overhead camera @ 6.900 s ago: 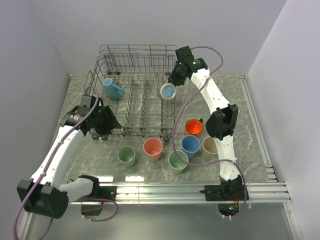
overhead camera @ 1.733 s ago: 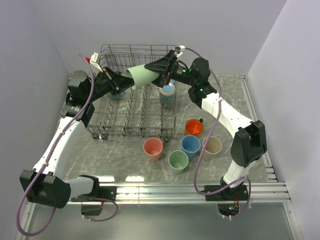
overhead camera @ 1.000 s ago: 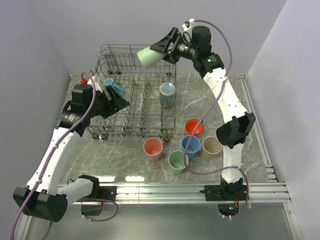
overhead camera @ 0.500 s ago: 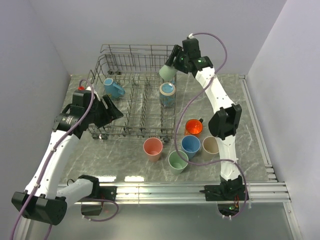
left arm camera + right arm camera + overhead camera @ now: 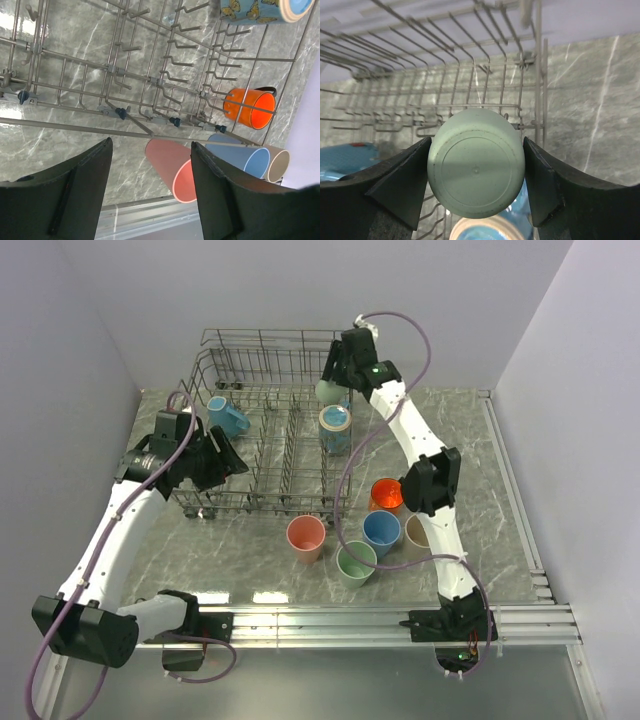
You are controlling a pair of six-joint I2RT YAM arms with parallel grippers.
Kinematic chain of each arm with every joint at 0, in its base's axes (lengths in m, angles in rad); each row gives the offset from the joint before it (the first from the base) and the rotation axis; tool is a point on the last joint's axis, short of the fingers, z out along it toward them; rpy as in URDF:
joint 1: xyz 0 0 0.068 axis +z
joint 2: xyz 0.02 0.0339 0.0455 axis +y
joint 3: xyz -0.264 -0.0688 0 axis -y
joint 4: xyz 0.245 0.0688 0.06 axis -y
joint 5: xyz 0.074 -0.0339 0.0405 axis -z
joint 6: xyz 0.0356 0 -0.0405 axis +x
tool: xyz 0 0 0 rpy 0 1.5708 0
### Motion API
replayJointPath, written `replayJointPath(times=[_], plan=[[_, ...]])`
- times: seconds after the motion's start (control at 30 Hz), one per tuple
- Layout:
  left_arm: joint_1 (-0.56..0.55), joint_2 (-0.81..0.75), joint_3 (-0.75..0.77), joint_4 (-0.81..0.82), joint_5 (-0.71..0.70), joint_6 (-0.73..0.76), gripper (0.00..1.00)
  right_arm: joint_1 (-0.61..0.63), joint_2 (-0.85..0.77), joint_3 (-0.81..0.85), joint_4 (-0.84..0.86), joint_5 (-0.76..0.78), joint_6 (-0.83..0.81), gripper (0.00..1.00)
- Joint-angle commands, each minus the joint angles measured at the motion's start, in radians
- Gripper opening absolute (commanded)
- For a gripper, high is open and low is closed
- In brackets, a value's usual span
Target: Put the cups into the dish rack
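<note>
Nothing readable anywhere in these shots: no words, brand names or numbers that I can make out. The closest thing to a marking is the butterfly print on the blue mug [image 5: 255, 10] sitting by the right edge of the dish rack [image 5: 120, 113], and that's just a picture, not lettering.
</note>
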Motion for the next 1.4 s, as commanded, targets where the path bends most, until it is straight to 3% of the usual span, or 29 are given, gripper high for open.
replayJointPath(times=[0.0, 0.27, 0.3, 0.33, 0.37, 0.47, 0.57, 0.73, 1.03, 1.2, 1.37], plan=[[0.001, -0.004, 0.067, -0.020, -0.021, 0.026, 0.69, 0.020, 0.036, 0.040, 0.042, 0.039, -0.027, 0.00], [0.001, -0.019, 0.083, -0.063, -0.074, 0.070, 0.69, 0.063, 0.098, 0.020, 0.065, 0.066, -0.073, 0.00], [0.001, -0.019, 0.084, -0.066, -0.078, 0.076, 0.69, 0.068, 0.099, 0.004, 0.060, 0.075, -0.084, 0.05], [0.001, -0.022, 0.084, -0.068, -0.088, 0.081, 0.69, 0.072, 0.102, 0.000, 0.057, 0.080, -0.089, 0.15], [0.001, -0.024, 0.084, -0.071, -0.094, 0.090, 0.69, 0.074, 0.099, -0.006, 0.056, 0.086, -0.092, 0.42], [0.001, -0.035, 0.081, -0.081, -0.111, 0.102, 0.69, 0.083, 0.089, -0.017, 0.045, 0.117, -0.105, 0.82], [0.001, -0.053, 0.072, -0.082, -0.127, 0.107, 0.70, 0.086, 0.066, -0.017, 0.045, 0.143, -0.119, 0.96], [0.001, -0.078, 0.067, -0.077, -0.133, 0.110, 0.70, 0.086, -0.007, -0.064, 0.057, 0.187, -0.144, 0.98], [-0.050, -0.085, 0.057, -0.075, -0.114, 0.141, 0.65, 0.074, -0.277, -0.134, 0.065, 0.226, -0.125, 1.00], [-0.142, -0.070, -0.019, -0.036, -0.023, 0.165, 0.65, 0.036, -0.496, -0.229, 0.083, 0.241, -0.110, 1.00], [-0.289, -0.018, -0.103, 0.020, 0.060, 0.168, 0.62, -0.015, -0.644, -0.320, -0.062, 0.236, -0.066, 1.00]])
